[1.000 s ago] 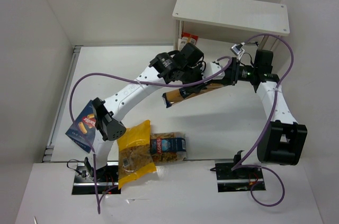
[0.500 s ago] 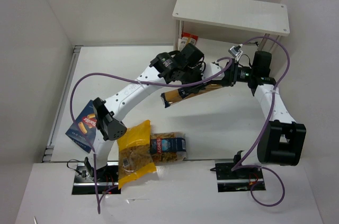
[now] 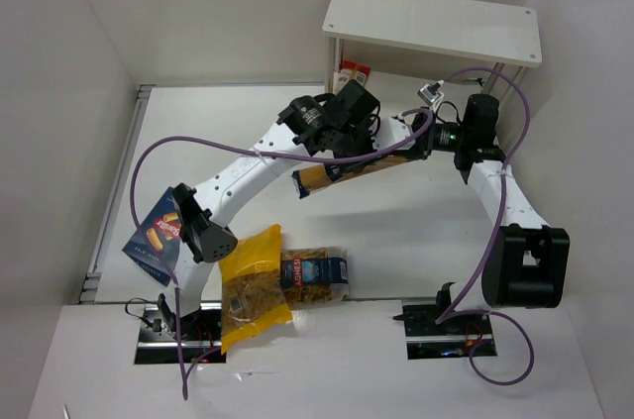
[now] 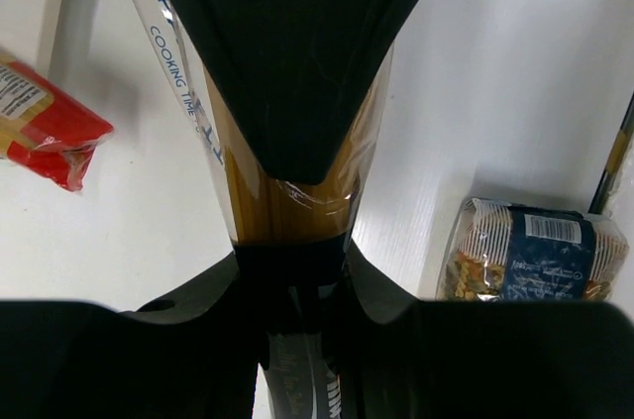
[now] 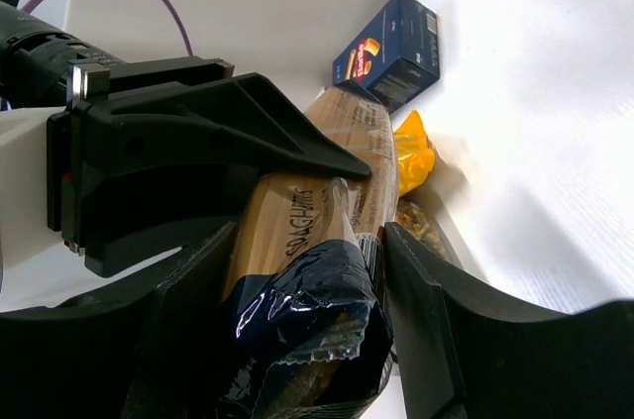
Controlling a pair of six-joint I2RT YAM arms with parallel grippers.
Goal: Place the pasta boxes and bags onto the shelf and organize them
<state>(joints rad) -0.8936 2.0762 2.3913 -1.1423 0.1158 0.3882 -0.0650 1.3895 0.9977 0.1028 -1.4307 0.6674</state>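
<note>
Left gripper (image 3: 349, 154): clamped tight on the spaghetti pack (image 3: 319, 177) near its middle. The left wrist view shows the wrap pinched in at the grip (image 4: 295, 241).
Right gripper (image 3: 421, 142): jaws at a middling width, one on each side of the pack's end nearest the shelf (image 3: 431, 21). Only the right wrist view (image 5: 309, 251) shows both sides pressed against the crumpled dark blue end.
Spaghetti pack, position: held between the two arms in front of the shelf and not on it. In the overhead view it slants from lower left to upper right.
Spaghetti pack, detail: the left wrist view (image 4: 297, 201) shows golden strands and "COOKING TIME" print. The right wrist view (image 5: 297, 241) shows the word SPAGHETTI.
Dark blue box (image 3: 157, 236): at the table's (image 3: 396, 241) left edge beside the left arm. The red logo is clearer in the right wrist view (image 5: 391, 48).
Yellow bag (image 3: 253, 285): at the near edge of the table, touching the clear blue-labelled bag (image 3: 315, 273) on its right. The right wrist view shows only a corner (image 5: 414, 152).
Clear blue-labelled bag, close view: label and pasta are sharp from the left wrist (image 4: 535, 253).
Red-and-white pack (image 3: 352, 72): under the left end of the shelf's top board; which tier cannot be told. The left wrist view shows one end of it (image 4: 50, 122).
Purple cable (image 3: 198, 142): loops over both arms.
</note>
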